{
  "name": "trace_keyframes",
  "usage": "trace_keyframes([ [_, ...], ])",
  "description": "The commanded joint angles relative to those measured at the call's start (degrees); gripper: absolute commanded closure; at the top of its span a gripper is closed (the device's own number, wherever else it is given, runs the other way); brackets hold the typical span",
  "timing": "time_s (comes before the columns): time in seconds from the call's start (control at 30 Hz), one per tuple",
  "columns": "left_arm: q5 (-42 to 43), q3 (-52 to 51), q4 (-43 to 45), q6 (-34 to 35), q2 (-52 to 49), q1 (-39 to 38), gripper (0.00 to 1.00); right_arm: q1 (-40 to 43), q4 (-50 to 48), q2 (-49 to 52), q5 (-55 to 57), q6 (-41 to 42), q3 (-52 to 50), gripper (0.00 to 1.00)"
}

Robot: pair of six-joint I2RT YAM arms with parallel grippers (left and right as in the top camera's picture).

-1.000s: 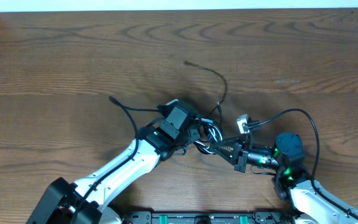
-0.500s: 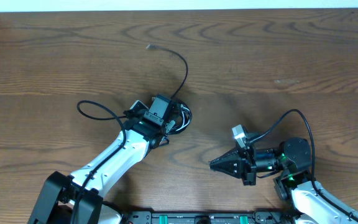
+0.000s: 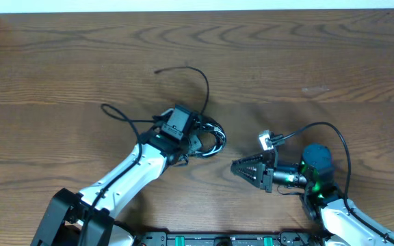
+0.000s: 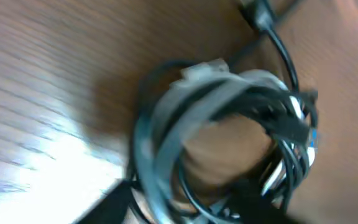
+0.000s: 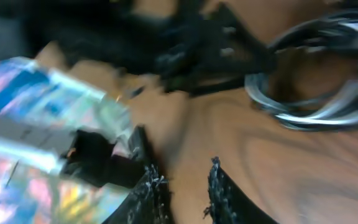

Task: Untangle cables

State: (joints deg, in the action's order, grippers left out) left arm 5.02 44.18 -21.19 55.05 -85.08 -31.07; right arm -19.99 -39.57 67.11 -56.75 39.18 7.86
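Whether the left gripper (image 3: pixel 194 143) holds the coiled thin black-and-white cables (image 4: pixel 219 93) I cannot tell; the parted, empty right gripper (image 3: pixel 236 166) should pinch one loop at its four o'clock.

Motion blur smears the cables (image 4: pixel 194 102) and the left fingers.

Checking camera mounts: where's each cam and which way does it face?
Overhead: above the table, looking straight down; both arms show.
Left wrist: on left arm, pointing down at the cable coil, blurred; own fingers unclear.
Right wrist: on right arm, low, facing the coil across the table; right fingers at bottom.
Shared: all three show the coil.
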Motion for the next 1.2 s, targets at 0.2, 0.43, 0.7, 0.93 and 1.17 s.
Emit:
trace_keyframes([
  [0.2,-4.3,-0.4,1.9,-6.4,-0.3,-0.7,0.16,-0.1,9.6,-0.1,11.8,-0.7,0.4,0.71],
  [0.43,-22.0,-0.4,3.6,-16.5,-0.6,-0.7,0.16,-0.1,11.6,-0.1,13.6,-0.7,0.4,0.63],
  [0.7,-20.0,-0.4,6.1,-29.9,-4.8,-0.9,0.05,-0.1,12.2,-0.1,16.2,-0.7,0.4,0.53],
  [0.93,-13.0,-0.4,6.4,-30.8,-12.5,-0.9,0.46,-0.1,12.5,-0.1,16.2,-0.7,0.4,0.47],
  [1.17,-10.4,-0.3,4.5,-30.9,-12.9,-0.9,0.81,-0.1,12.5,-0.1,16.3,-0.7,0.4,0.43],
])
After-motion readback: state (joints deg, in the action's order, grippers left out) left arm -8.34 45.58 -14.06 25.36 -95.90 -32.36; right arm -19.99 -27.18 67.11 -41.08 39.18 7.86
